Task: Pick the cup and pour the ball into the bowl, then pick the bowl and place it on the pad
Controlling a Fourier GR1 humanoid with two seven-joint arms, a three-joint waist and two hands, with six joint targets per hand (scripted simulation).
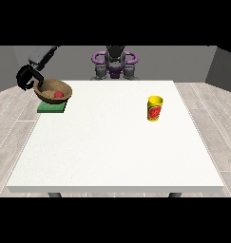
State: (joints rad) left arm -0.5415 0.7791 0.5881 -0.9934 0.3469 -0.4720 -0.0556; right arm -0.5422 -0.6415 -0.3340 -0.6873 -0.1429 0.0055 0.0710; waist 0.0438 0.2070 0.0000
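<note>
Brown and wood-toned, the bowl (53,90) sits at the far corner of the white surface (117,152) on the view's left, tilted a little, with the red ball (58,94) inside it. Under the bowl lies the green pad (51,107); whether the bowl rests on it or hangs just above it cannot be told. The black hand at the view's left (27,77) is at the bowl's outer rim, its fingers curled against that edge and apparently gripping it, so the bowl lies just inward of the hand, toward the surface's middle. A yellow cup (155,108) with a red and green mark stands upright well apart, on the view's right half of the surface. Only 1 hand shows; the other is out of sight.
</note>
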